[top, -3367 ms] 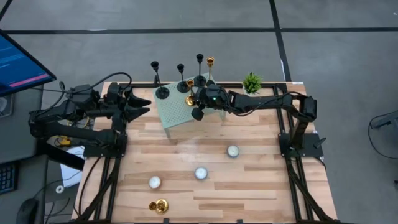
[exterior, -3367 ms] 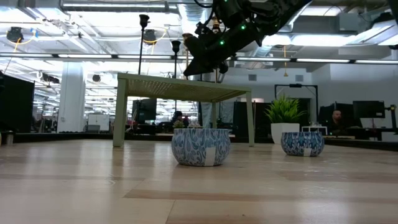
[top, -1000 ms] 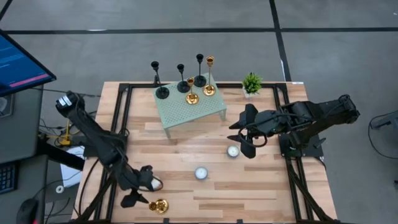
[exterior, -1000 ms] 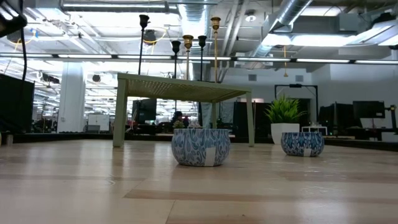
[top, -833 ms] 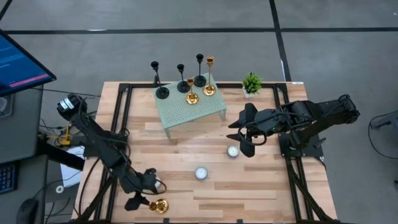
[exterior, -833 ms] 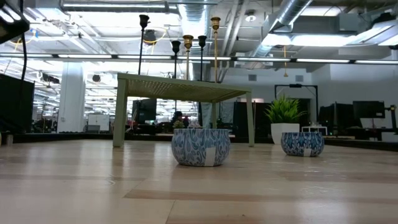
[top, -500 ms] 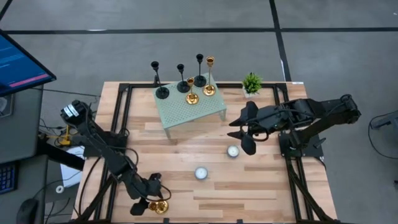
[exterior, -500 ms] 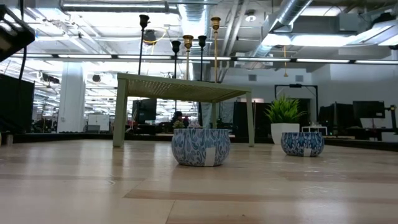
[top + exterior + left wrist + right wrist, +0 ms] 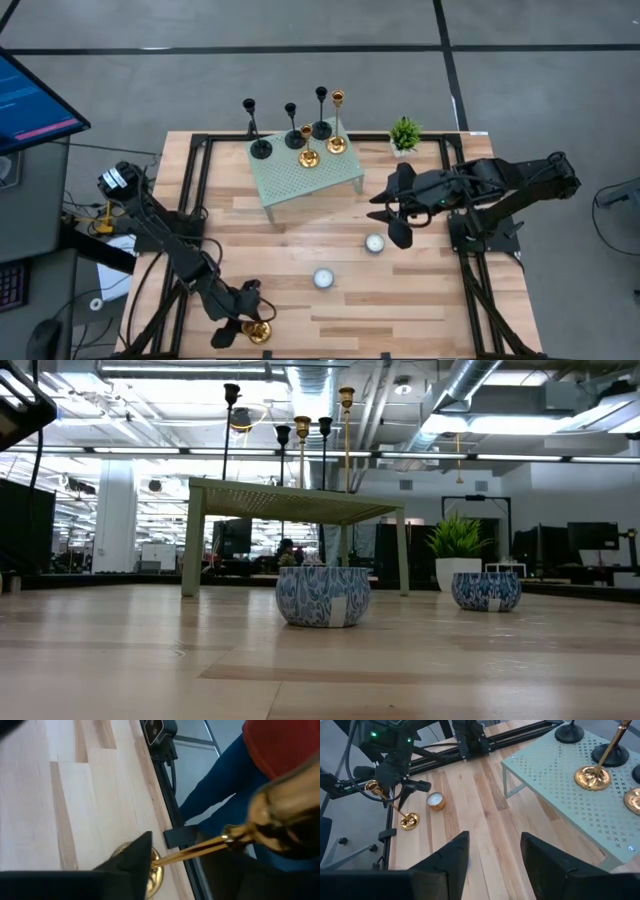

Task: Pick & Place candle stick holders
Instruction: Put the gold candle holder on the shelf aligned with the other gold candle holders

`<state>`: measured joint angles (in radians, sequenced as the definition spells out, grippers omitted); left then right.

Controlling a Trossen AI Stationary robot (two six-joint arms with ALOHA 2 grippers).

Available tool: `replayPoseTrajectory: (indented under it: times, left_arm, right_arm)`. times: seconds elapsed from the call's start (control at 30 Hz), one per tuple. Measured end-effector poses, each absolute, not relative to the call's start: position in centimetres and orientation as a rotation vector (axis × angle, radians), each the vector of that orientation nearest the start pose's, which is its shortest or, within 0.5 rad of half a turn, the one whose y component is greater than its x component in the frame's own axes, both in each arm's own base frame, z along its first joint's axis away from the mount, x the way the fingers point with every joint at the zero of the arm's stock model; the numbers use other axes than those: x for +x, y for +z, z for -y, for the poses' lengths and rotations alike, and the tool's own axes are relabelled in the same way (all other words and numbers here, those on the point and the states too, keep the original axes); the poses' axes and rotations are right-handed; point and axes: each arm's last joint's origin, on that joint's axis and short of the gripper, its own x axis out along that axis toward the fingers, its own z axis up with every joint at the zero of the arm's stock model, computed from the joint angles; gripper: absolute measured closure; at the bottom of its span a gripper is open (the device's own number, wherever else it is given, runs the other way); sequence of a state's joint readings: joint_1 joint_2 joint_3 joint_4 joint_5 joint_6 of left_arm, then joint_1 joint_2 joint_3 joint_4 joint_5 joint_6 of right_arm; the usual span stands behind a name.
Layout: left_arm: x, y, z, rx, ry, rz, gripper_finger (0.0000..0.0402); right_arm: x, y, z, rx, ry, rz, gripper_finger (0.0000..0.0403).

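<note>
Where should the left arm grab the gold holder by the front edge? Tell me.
Take the holder by its slim stem, midway between cup and disc base, coming level from the left, where the left gripper is. Cup and base look too wide to pinch.

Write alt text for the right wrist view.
Across a wooden table, the left hand reaches a gold candle holder standing beside a white candle. A pale green stand holds more holders.
</note>
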<state>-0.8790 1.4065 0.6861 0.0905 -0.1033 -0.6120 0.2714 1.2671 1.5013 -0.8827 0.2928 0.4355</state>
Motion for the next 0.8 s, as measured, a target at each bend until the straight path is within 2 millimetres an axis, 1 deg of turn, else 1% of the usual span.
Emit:
replayPoseTrajectory:
  times: [0.1, 0.2, 0.23, 0.43, 0.57, 0.67, 0.8]
  left_arm:
    - [17.9, 19.7, 21.1, -0.281, -0.548, -0.748, 0.0302]
    - [17.9, 20.6, 20.7, -0.296, -0.526, -0.703, 0.0369]
    - [17.8, 20.9, 20.5, -0.316, -0.526, -0.692, 0.0382]
    - [17.6, 23.5, 19.0, -0.417, -0.446, -0.576, 0.0385]
    - [17.3, 25.9, 17.2, -0.544, -0.385, -0.479, 0.0387]
    - [16.8, 28.5, 14.9, -0.627, -0.269, -0.317, 0.0387]
    - [15.4, 32.1, 11.0, -0.698, 0.017, -0.037, 0.0387]
  right_arm:
    - [23.5, 41.3, -5.6, 0.241, -0.158, -0.604, 0.0238]
    - [23.5, 41.3, -5.5, 0.243, -0.161, -0.604, 0.0243]
    - [23.5, 41.3, -5.5, 0.243, -0.161, -0.604, 0.0244]
    - [23.5, 41.3, -5.5, 0.242, -0.162, -0.607, 0.0255]
    - [23.5, 41.2, -5.5, 0.239, -0.164, -0.614, 0.0262]
    - [23.5, 41.2, -5.5, 0.234, -0.177, -0.611, 0.0268]
    - [23.5, 41.2, -5.3, 0.227, -0.2, -0.607, 0.0276]
